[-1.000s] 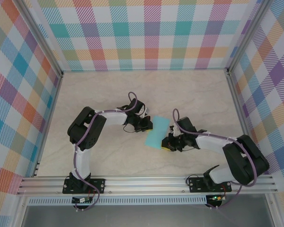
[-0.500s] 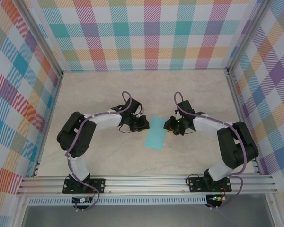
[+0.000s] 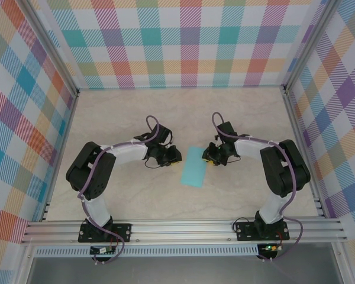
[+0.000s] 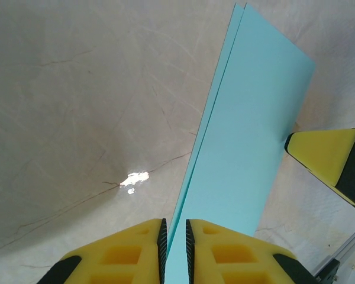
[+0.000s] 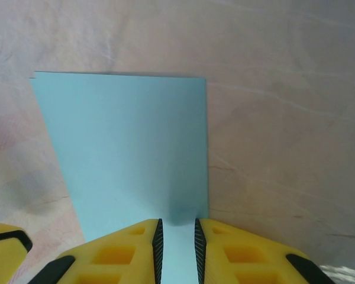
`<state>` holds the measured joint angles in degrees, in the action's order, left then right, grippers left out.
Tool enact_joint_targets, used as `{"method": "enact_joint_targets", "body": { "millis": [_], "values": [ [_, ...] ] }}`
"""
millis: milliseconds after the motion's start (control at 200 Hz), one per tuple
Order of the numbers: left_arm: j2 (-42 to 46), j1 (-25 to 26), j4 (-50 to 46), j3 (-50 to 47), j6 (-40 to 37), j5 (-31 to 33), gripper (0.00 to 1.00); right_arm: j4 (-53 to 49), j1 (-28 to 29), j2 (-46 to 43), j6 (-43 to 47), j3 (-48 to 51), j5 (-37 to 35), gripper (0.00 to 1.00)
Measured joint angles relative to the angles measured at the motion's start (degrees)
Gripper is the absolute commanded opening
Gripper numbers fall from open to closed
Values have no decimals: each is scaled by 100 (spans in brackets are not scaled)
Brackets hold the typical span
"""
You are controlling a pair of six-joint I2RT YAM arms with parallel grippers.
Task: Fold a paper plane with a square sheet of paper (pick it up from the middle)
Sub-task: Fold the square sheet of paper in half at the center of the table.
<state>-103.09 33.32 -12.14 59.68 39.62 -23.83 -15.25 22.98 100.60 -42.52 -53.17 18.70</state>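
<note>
The square sheet of paper (image 3: pixel 194 166), folded double, lies flat. Its layered edge runs into the left gripper (image 4: pixel 174 248), and its far edge sits beneath the right gripper (image 5: pixel 176 242). Both jaws are narrowed to slits, and whether they pinch it cannot be told. Bare table (image 3: pixel 136 112) spreads out behind both.

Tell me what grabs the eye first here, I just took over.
The turquoise sheet of paper, folded into a narrow double-layered strip, lies mid-table. The left gripper and right gripper face each other across it, tips at its long edges. Loud plaid walls ring the pale table.
</note>
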Motion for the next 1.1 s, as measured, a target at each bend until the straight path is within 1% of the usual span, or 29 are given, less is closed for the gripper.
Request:
{"method": "enact_joint_targets", "body": {
  "millis": [255, 325, 375, 415, 495, 645, 815, 1100],
  "values": [
    [0, -4, 0, 0, -2, 52, 19, 59, 0, 275, 229, -291, 356, 23],
    [0, -4, 2, 0, 0, 52, 20, 48, 0, 352, 321, -420, 413, 21],
    [0, -4, 2, 0, -2, 52, 21, -2, 0, 361, 378, -483, 404, 25],
    [0, -4, 2, 0, -2, 50, 23, -57, 0, 315, 407, -496, 326, 30],
    [0, -4, 9, -9, 0, 50, 24, -286, -2, 149, 448, -496, 20, 31],
    [-2, -4, 11, -31, 0, 37, 26, -713, -31, -26, 450, -597, -553, 41],
    [-2, -4, 15, -31, -2, 37, 28, -981, -50, 20, 444, -828, -839, 42],
    [-2, -4, -7, -31, -31, 39, 29, -968, -50, 328, 439, -964, -752, 42]
  ]
}}
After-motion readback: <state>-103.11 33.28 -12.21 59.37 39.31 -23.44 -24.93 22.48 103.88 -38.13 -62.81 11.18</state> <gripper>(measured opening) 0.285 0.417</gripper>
